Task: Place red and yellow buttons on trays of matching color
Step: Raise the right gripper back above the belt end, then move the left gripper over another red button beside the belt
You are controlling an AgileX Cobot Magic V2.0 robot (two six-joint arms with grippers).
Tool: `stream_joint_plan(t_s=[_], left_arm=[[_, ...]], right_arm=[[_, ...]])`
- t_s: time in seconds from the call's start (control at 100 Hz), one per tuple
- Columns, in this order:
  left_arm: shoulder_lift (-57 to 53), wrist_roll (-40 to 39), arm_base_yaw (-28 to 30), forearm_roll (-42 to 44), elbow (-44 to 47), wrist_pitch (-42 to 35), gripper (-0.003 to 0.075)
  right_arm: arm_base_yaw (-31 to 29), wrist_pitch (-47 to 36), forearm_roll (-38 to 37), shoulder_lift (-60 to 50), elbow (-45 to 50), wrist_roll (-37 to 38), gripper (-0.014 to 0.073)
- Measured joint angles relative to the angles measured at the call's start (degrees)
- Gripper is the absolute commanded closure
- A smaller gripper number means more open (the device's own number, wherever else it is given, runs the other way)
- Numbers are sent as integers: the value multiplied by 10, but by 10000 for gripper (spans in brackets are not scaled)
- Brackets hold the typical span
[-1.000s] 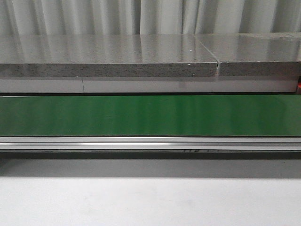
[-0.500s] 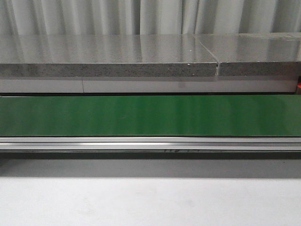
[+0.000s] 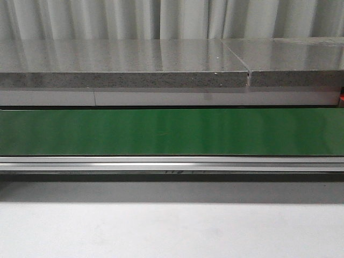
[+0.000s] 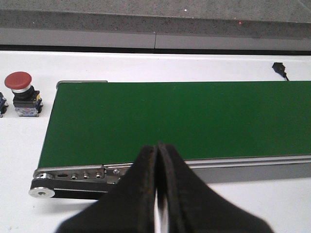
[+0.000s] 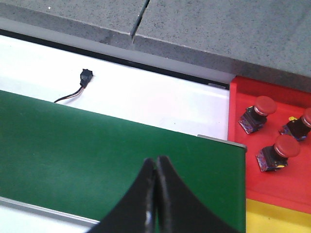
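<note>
Both arms wait over the empty green belt (image 3: 172, 131), jaws pressed together on nothing. Three red buttons (image 5: 274, 145) sit in the red tray (image 5: 286, 182); another red button (image 4: 21, 92) stands beyond the belt's end.

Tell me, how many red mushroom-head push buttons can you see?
4: three on the red tray at; one on the white table beside the green belt's end. Others may be hidden.

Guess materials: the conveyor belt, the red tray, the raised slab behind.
Conveyor belt: looks like smooth green PVC or rubber, with a soft sheen and no weave showing; its side rail looks like brushed aluminium.
Red tray: probably plastic, uniform matte red with a raised lip.
Raised slab: speckled grey, stone or composite, polished enough to reflect the curtain.
</note>
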Motion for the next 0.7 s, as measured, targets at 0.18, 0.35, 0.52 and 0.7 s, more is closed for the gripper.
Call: stream_joint_plan(t_s=[0.18,0.35,0.52,0.7], left_arm=[[0,0,0,0,0,0,739],[0,0,0,0,0,0,733],[0,0,0,0,2,0,465],[0,0,0,0,2,9,36]], right_arm=[[0,0,0,0,0,0,662],[0,0,0,0,0,0,662],[0,0,0,0,0,0,662],[0,0,0,0,0,0,662]])
